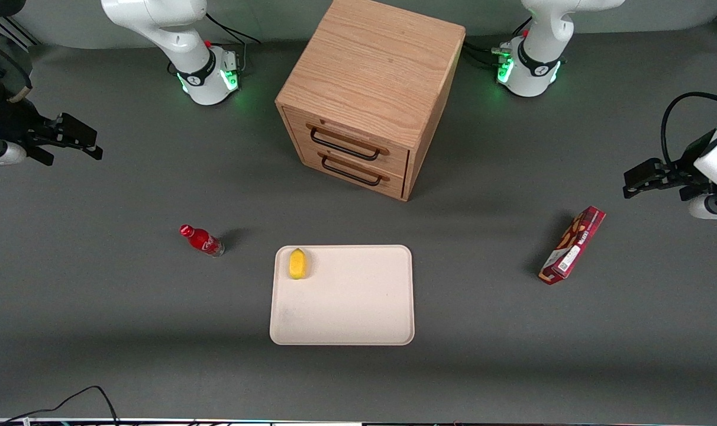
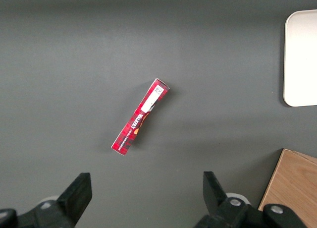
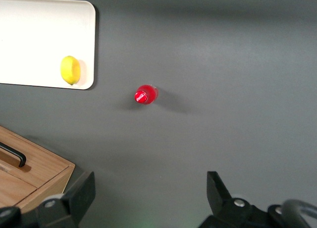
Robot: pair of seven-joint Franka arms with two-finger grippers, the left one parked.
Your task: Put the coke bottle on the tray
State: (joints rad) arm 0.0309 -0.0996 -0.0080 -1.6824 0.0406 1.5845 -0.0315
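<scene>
The coke bottle [image 1: 202,240] stands upright on the counter [image 1: 98,307], beside the tray [image 1: 358,307], where a lemon [image 1: 297,264] occupies one corner. The hand [image 1: 77,142] is held high, well apart, fingers spread and empty, presumably ready for approach.

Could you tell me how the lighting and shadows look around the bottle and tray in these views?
Front view: even overhead light; the coke bottle throws a short soft shadow on the grey table, and the tray shows no glare. Right wrist view: the bottle's shadow is faint, the lemon is evenly lit, and the open pincer looks dark against the table, well apart from the bottle.
</scene>
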